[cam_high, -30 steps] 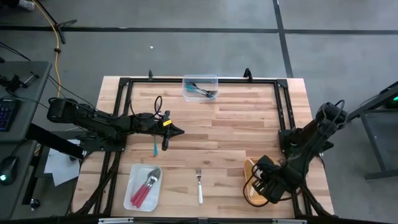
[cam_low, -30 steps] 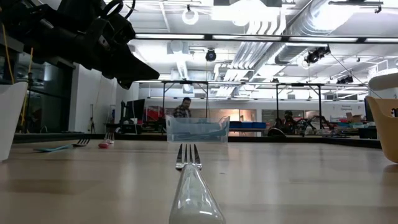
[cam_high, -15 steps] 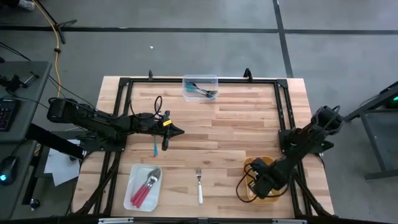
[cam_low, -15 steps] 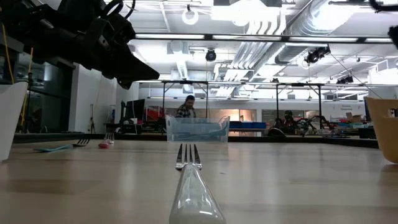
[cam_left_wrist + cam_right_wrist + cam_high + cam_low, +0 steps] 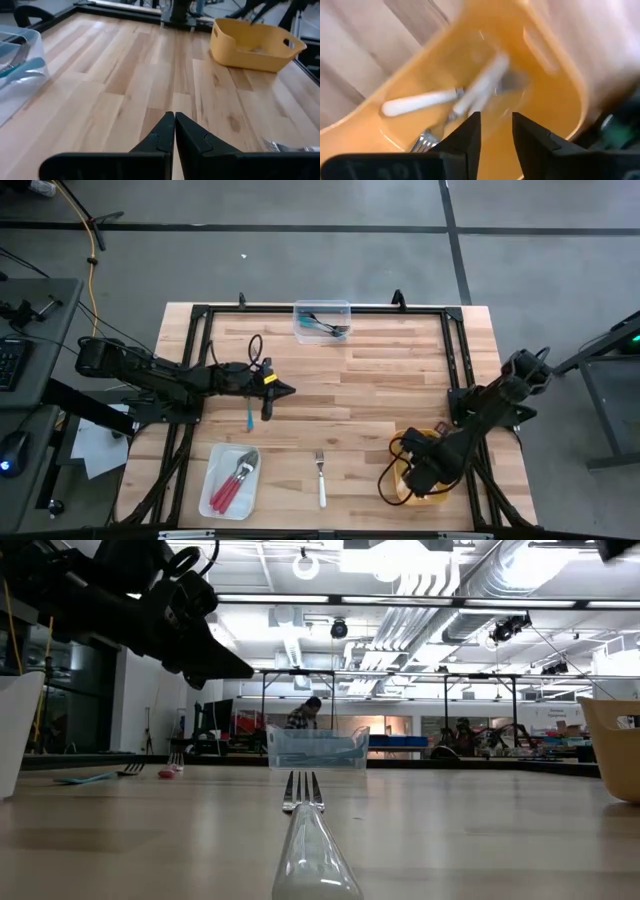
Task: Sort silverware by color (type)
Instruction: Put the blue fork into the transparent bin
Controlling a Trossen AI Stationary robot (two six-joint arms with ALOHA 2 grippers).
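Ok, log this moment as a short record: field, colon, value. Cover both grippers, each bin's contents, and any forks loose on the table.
left gripper: shut, empty, above the table's middle-left
right gripper: open, over the yellow bin, nothing between its fingers
yellow bin contents: white-handled forks
white tray: pink-red-handled forks
clear container: teal-handled forks
loose on table: one teal fork and one pink-red fork below the left gripper; one white fork near the front edge
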